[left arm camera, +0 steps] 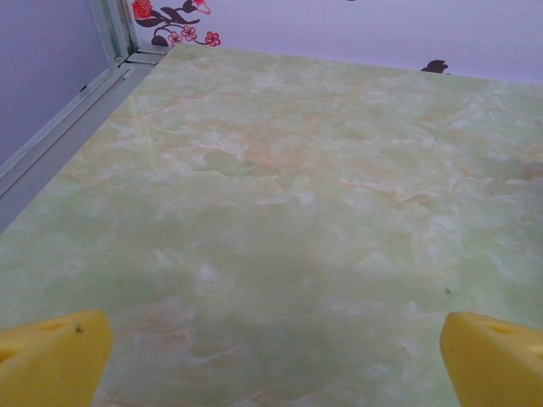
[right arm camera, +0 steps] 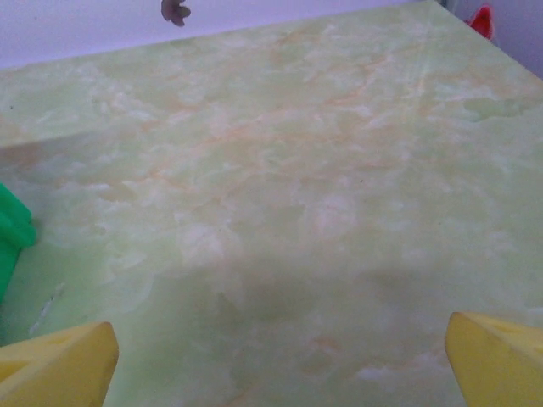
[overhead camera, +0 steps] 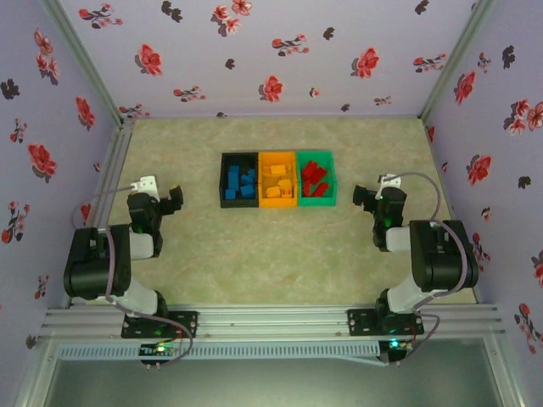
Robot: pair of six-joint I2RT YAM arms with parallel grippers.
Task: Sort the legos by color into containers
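Legos are all binned, both sets of jaws wide open

You've got blue legos in the black bin, orange-yellow legos in the orange bin and red legos in the green bin, the three bins joined in a row mid-counter. Your left arm and right arm sit off to either side, jaws spread over bare counter, gripping nothing.

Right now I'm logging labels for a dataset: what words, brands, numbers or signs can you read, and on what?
No readable text anywhere.
The black bin, orange bin, green bin and the legos: plain, no print.
The wallpaper: flowers, no words.
The arm bases: any markings too small to read.
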